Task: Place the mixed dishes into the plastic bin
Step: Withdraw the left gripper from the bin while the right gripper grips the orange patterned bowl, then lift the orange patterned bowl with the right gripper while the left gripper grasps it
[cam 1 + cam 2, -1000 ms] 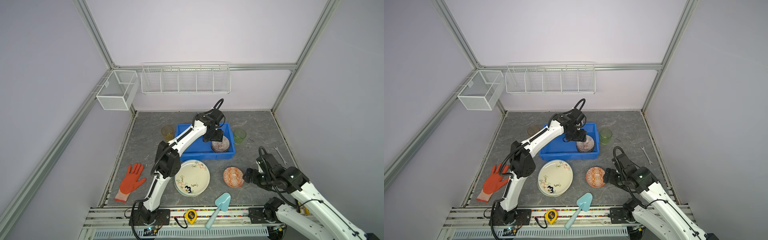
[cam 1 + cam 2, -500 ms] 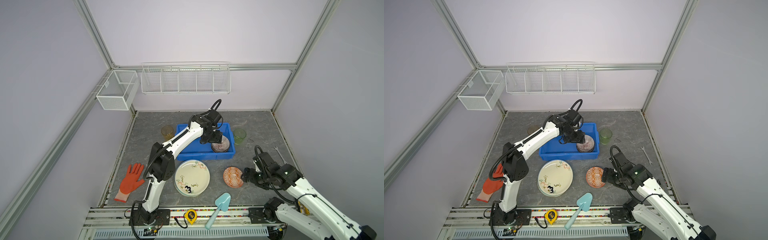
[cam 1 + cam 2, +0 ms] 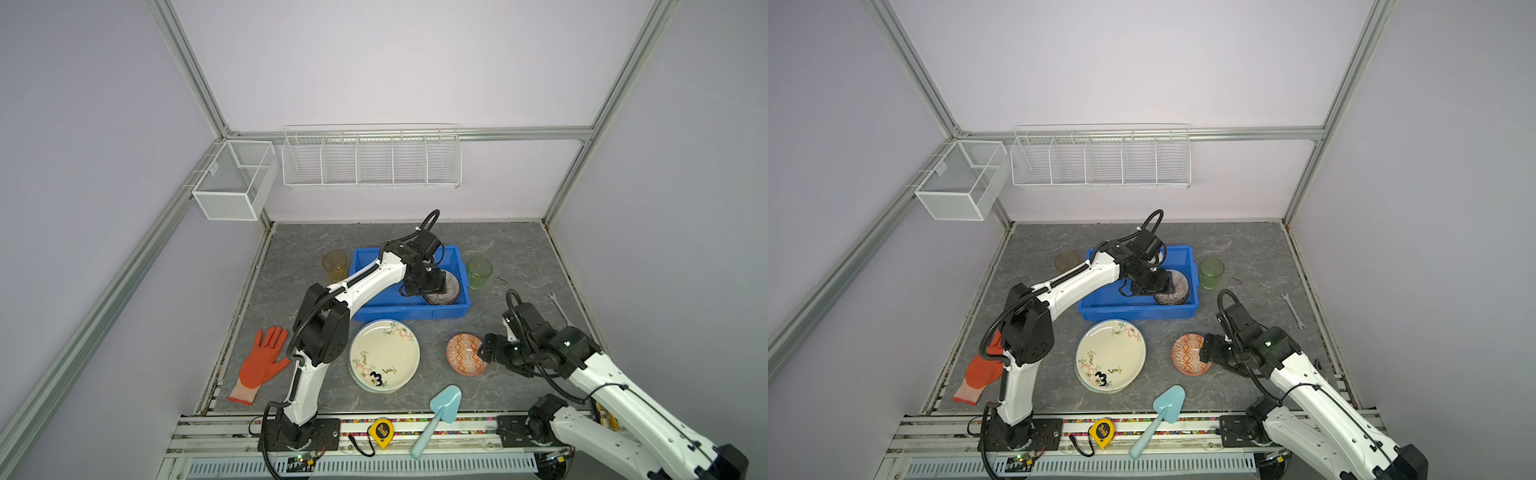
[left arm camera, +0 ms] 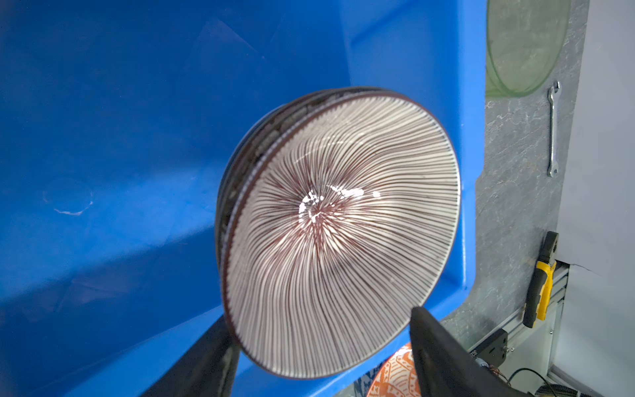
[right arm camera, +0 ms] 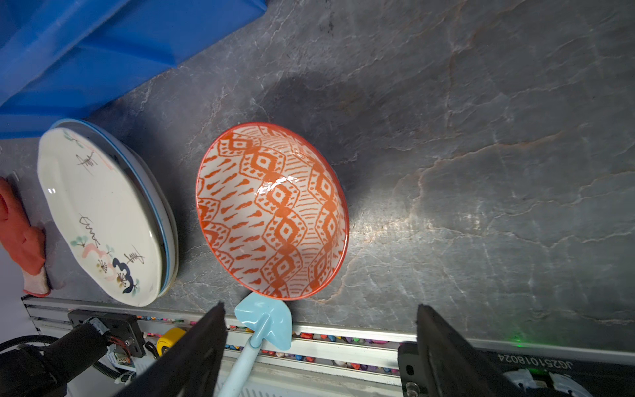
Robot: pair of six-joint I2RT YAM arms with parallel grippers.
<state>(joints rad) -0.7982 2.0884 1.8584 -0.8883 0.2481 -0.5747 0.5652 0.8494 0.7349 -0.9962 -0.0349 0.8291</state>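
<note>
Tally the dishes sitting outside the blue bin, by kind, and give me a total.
Cups: 2 (amber cup, green cup)
Bowls: 1 (orange bowl)
Plates: 2 at least (cream plate stacked on a lower plate; the stack may hide more)
Total: 5 at least

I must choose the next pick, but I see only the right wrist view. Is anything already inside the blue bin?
Observer: Yes, stacked bowls sit at the right end of the bin.
Operator: Where is the left gripper?
Observer: The left gripper is over those bowls, jaws wide apart at the top bowl's rim.
Operator: Are any cups outside the bin?
Observer: Yes, an amber cup stands left of the bin and a green cup right of it.
</note>
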